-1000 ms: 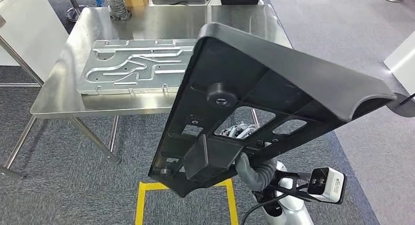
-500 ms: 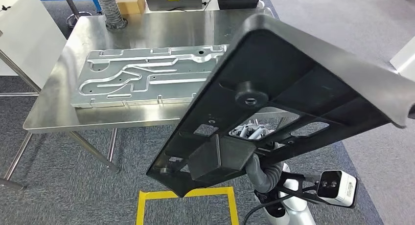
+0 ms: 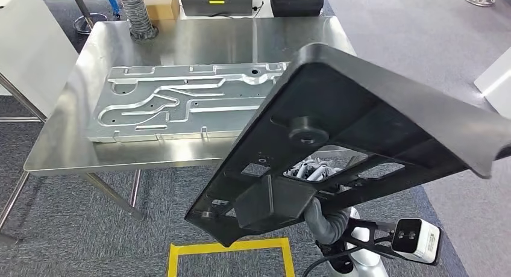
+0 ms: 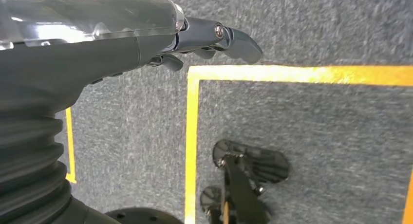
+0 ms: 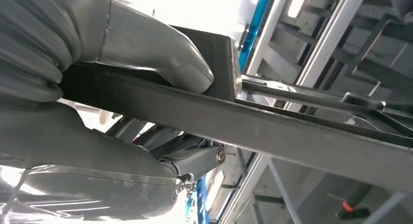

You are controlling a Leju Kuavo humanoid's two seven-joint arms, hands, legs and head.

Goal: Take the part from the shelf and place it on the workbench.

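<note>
A large black plastic part (image 3: 355,132), a ribbed panel with cut-outs, is held tilted in front of me, its far end raised over the near right corner of the steel workbench (image 3: 199,36). My right hand (image 3: 313,168) grips it from underneath near its lower end, and its fingers show through a cut-out. In the right wrist view the thumb (image 5: 160,53) presses on one face of the black part (image 5: 272,126) with the fingers (image 5: 199,158) under the other. My left hand (image 4: 214,36) hangs over the carpet with its fingers apart, holding nothing.
A machined aluminium plate (image 3: 181,102) lies on the workbench's near half. A ribbed hose (image 3: 135,15) stands on the table's far left corner; a cardboard box (image 3: 161,3) and dark cases (image 3: 295,0) stand behind the table. A yellow taped square (image 3: 232,253) marks the carpet below me.
The whole view has shifted: the workbench now sits closer and further left. The black part stays in my right hand, its far end now lower and further right in the picture.
</note>
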